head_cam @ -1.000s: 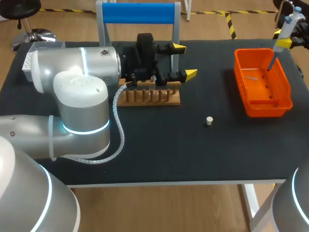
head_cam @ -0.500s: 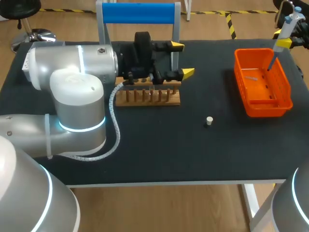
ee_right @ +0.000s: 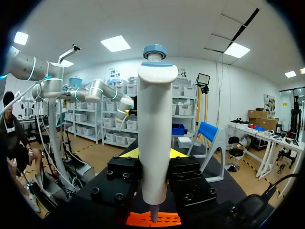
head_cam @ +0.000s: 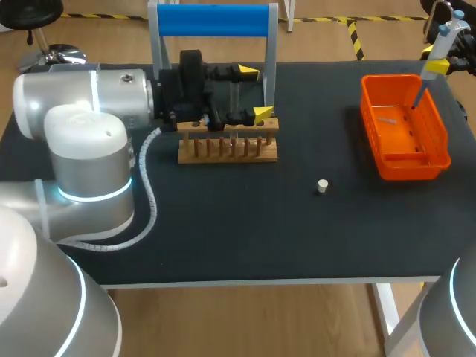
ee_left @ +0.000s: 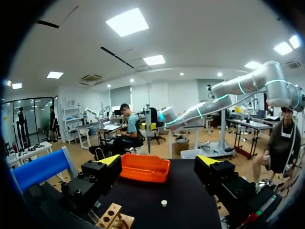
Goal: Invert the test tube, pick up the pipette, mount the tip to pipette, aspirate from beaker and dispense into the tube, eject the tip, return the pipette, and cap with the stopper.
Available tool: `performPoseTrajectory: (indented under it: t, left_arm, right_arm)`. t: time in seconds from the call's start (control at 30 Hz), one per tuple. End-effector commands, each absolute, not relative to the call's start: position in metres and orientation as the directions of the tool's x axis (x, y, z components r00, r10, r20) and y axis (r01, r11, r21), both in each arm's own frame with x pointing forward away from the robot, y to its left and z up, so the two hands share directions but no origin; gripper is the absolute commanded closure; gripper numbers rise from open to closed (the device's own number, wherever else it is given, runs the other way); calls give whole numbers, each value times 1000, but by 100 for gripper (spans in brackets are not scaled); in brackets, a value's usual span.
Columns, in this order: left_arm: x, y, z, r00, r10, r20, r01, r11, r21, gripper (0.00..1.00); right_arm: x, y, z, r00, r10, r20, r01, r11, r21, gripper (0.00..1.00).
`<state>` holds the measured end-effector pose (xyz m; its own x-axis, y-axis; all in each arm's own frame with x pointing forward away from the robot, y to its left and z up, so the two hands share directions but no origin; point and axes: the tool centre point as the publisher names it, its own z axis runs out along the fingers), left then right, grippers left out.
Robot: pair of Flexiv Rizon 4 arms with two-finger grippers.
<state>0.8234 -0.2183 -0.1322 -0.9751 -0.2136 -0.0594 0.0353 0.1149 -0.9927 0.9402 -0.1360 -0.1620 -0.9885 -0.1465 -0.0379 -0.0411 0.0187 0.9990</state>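
Observation:
My right gripper hangs over the far right corner, shut on a white pipette with a blue cap. In the right wrist view the pipette stands upright between the yellow fingertips, its thin end over the orange tray. My left gripper is open and lies sideways high above the wooden tube rack. In the left wrist view the gripper holds nothing. A small white stopper lies on the black table; it also shows ahead of the left gripper. I cannot make out a tube or a beaker.
The orange tray stands at the right with a small pale item inside. A stand with a blue top bar rises behind the rack. My bulky left arm covers the table's left part. The tray and rack lie ahead of the left gripper.
My left arm has drawn back to the left, carrying its open gripper leftward over the rack. The right arm and the pipette have not moved.

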Motion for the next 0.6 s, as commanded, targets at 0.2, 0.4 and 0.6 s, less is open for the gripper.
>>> performPoseTrajectory:
  t: [0.2, 0.4, 0.6]
  left_arm:
    - [821, -202, -135, -979, -198, -57, 36, 105, -994, 0]
    - [821, -204, -136, -982, -187, -25, 5, 107, -994, 0]
    - [819, -205, -133, -984, -180, -8, -11, 104, -994, 0]
  right_arm:
    - [941, -136, -161, -988, -147, -38, -42, 22, 999, 100]
    - [941, -136, -161, -988, -147, -38, -42, 22, 999, 100]
    - [941, -136, -161, -988, -147, -38, -42, 22, 999, 100]
